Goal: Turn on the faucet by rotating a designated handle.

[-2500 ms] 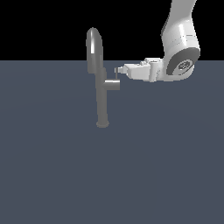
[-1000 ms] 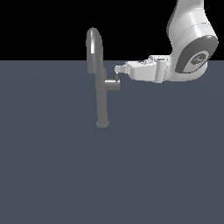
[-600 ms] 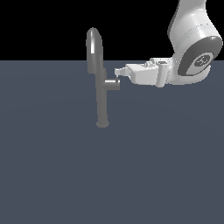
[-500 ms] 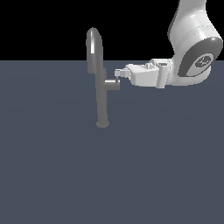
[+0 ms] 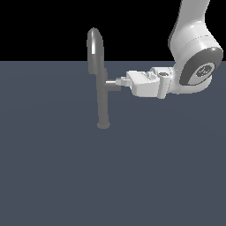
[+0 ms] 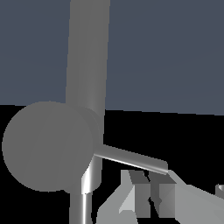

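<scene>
One gripper [image 5: 120, 81] meets the handle's [image 5: 112, 84] end; whether its fingers are spread, I cannot tell. Behind, the faucet [image 5: 100, 81] stands upright on the floor. Turning seems underway; next, push the lever pin [image 6: 131, 158] round.

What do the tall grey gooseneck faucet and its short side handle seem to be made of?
The tall grey gooseneck faucet looks like brushed metal: a soft bright streak runs down its column. The short grey cylindrical handle and its thin lever pin show the same dull grey sheen, so probably metal too; being rendered, that is only apparent.
</scene>
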Controlling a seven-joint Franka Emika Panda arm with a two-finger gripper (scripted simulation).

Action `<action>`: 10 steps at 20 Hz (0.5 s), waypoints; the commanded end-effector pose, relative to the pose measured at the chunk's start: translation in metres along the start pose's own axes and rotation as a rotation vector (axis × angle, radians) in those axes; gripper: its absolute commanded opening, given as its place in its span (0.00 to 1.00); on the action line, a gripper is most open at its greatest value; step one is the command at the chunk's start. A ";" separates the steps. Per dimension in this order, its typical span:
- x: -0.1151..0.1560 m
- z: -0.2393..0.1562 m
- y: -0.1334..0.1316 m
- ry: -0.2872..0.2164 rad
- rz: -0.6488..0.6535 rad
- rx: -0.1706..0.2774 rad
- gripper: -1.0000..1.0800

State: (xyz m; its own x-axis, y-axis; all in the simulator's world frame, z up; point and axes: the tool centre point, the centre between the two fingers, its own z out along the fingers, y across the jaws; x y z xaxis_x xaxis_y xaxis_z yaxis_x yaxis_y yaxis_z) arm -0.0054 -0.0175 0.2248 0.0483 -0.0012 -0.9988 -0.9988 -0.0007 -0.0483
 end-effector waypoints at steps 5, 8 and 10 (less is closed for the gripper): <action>0.018 0.000 0.003 -0.002 0.003 0.000 0.00; 0.034 0.000 0.001 -0.002 0.016 0.001 0.00; 0.045 0.000 0.000 -0.002 0.025 0.002 0.00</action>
State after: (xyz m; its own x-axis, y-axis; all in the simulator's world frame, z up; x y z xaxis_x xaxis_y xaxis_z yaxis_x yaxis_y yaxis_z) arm -0.0025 -0.0176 0.2021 0.0531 0.0046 -0.9986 -0.9986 -0.0075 -0.0532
